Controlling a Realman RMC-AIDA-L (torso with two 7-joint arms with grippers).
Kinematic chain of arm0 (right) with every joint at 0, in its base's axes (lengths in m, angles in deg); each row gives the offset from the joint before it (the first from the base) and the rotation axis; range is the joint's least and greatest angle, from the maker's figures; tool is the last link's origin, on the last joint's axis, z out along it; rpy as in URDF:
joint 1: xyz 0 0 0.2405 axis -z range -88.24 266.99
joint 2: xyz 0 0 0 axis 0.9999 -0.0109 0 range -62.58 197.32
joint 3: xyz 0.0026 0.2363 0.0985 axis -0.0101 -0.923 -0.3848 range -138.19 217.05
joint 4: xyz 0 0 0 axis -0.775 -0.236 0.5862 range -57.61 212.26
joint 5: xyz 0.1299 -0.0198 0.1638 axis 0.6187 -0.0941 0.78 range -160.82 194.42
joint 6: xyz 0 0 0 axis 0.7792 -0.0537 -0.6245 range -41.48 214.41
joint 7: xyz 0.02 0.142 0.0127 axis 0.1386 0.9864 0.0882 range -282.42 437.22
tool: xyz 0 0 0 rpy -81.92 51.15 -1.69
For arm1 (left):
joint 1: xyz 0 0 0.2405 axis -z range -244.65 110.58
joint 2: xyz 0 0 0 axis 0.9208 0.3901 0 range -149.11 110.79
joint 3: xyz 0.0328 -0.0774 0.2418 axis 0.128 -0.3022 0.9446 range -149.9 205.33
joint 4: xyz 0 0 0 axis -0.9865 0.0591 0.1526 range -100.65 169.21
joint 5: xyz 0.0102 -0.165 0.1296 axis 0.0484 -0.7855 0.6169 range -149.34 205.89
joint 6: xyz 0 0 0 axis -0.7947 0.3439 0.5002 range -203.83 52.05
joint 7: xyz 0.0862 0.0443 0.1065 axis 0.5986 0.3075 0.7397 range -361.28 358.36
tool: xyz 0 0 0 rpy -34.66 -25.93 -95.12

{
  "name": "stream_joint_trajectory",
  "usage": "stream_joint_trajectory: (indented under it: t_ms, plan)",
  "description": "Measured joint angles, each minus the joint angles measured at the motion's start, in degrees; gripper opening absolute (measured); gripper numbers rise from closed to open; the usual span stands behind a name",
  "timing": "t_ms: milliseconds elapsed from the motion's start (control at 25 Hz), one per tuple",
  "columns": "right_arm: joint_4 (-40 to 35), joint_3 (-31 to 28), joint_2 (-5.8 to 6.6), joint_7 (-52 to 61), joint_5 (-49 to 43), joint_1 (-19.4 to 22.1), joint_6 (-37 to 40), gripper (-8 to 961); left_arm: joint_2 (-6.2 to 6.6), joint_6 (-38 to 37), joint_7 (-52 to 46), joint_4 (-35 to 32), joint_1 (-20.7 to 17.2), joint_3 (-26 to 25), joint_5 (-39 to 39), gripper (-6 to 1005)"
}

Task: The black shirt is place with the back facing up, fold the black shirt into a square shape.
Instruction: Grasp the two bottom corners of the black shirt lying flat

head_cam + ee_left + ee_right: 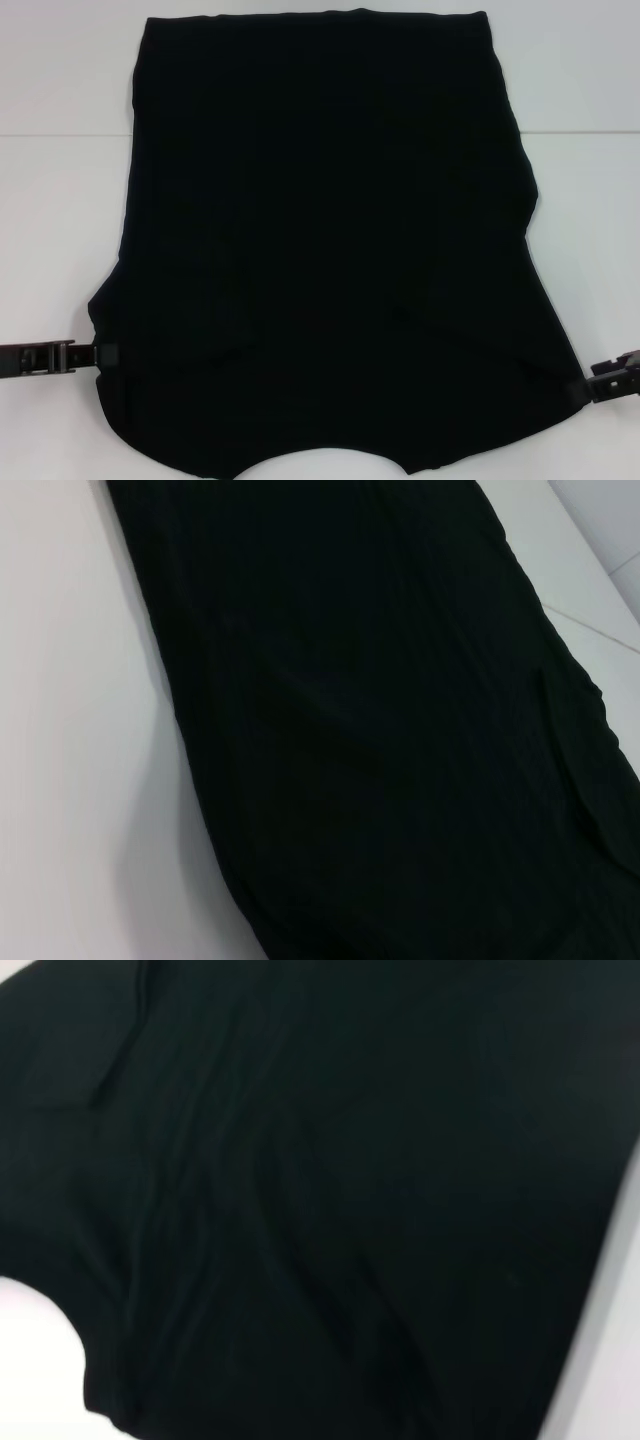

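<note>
- Black shirt lies spread on the white table, plain side up, no lettering showing; its straight hem is at the far edge of the head view and its wider end, with a curved cut-out at the middle, is nearest you.
- On the left, your left gripper sits low on the table with its fingertips touching the shirt's outer left edge near the wide end. You cannot tell from these views whether its fingers are apart or pinched on cloth, so make sure of a real pinch before any lift.
- Across the middle, the fabric is mostly flat with faint creases, and the right edge bulges and buckles a little. I judge the step in hand to be taking both side edges for a fold, so keep the cloth taut between the arms to stop those creases being folded in.
- On the right, your right gripper meets the shirt's right edge at about the same level. Its fingers cannot be read either; match its height and timing to the left, or the fold line will likely run crooked.
</note>
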Motion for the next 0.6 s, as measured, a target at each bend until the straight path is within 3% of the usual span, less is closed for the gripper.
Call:
stream_joint_trajectory:
  t_ms: [600]
  plan:
    - [-0.48, 0.03, -3.01, 0.61, -2.13, -2.65, 0.52, 701, 0.08, 0.6, 0.29, 0.0, 0.0, 0.0, -0.67, 26]
